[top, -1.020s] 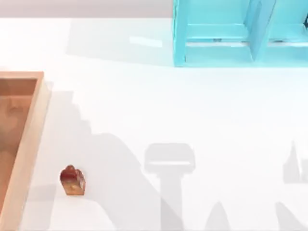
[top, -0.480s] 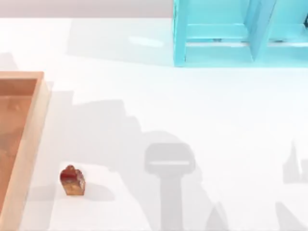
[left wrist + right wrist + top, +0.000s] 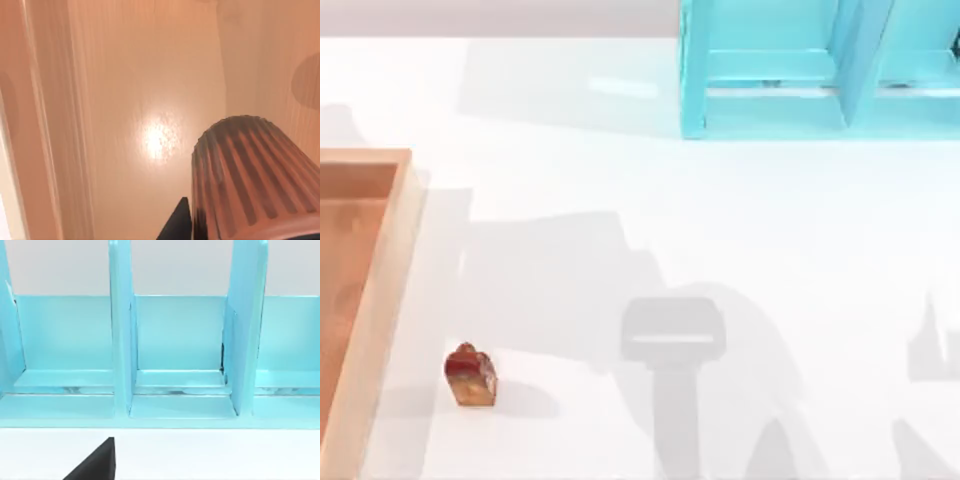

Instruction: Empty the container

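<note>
The container [image 3: 382, 300] is a shallow wooden box with a pale rim at the table's left edge, cut off by the top view's border. In the left wrist view its orange-brown floor [image 3: 150, 100] lies below my left gripper [image 3: 225, 232]. A dark-red ribbed cup [image 3: 250, 175] sits tilted and very close to that camera, against one dark fingertip [image 3: 177, 225]; the gripper looks shut on it. A small red-brown item [image 3: 470, 375] stands on the white table just right of the container.
A turquoise shelf unit [image 3: 820, 70] stands at the back right; the right wrist view faces its compartments [image 3: 180, 340], with one dark fingertip [image 3: 97, 462] of my parked right gripper at the edge. Arm shadows fall across the table's front.
In the top view the large arm shadow has slid rightward across the table and off the container's inside. The small red-brown item and the shelf unit have not moved.
</note>
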`<action>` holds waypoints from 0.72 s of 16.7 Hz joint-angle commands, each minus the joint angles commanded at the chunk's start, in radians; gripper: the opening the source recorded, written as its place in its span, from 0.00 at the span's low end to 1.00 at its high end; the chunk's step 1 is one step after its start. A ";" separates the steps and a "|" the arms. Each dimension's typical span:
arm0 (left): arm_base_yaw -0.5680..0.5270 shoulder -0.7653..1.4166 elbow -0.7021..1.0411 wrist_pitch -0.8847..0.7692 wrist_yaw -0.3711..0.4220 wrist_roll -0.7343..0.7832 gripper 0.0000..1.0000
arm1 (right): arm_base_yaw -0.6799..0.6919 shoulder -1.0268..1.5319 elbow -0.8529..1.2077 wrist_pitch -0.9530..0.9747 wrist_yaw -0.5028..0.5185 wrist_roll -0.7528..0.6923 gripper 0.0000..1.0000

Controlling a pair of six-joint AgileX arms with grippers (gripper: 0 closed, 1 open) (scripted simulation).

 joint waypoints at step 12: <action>-0.572 0.239 0.133 0.089 0.005 -0.565 0.00 | 0.000 0.000 0.000 0.000 0.000 0.000 1.00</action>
